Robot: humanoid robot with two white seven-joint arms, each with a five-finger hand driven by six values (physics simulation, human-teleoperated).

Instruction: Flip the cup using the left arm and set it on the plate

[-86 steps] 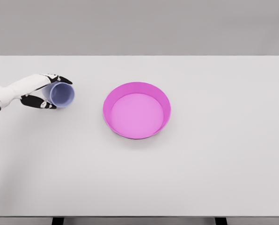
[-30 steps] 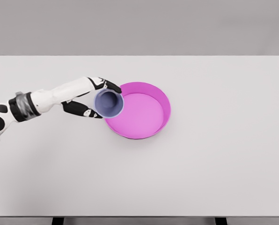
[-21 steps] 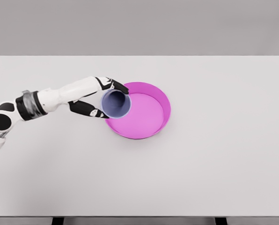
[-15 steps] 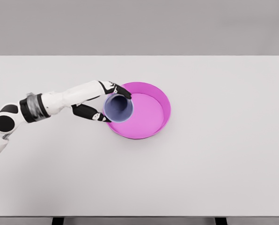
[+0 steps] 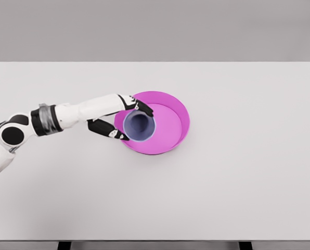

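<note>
While the cup hangs over the dish, I note:
cup (image 5: 140, 126): lilac, smooth, thin-walled, round mouth facing me; held over the plate's left part
left hand (image 5: 125, 120): fingers clamped around the cup's wall
risk: I judge it could land tilted on the near-left rim and roll off; releasing before it sits upright would cause that
plate (image 5: 175, 108): magenta, round, raised wall, glossy
desk (image 5: 238, 177): matte pale grey, flat
</note>
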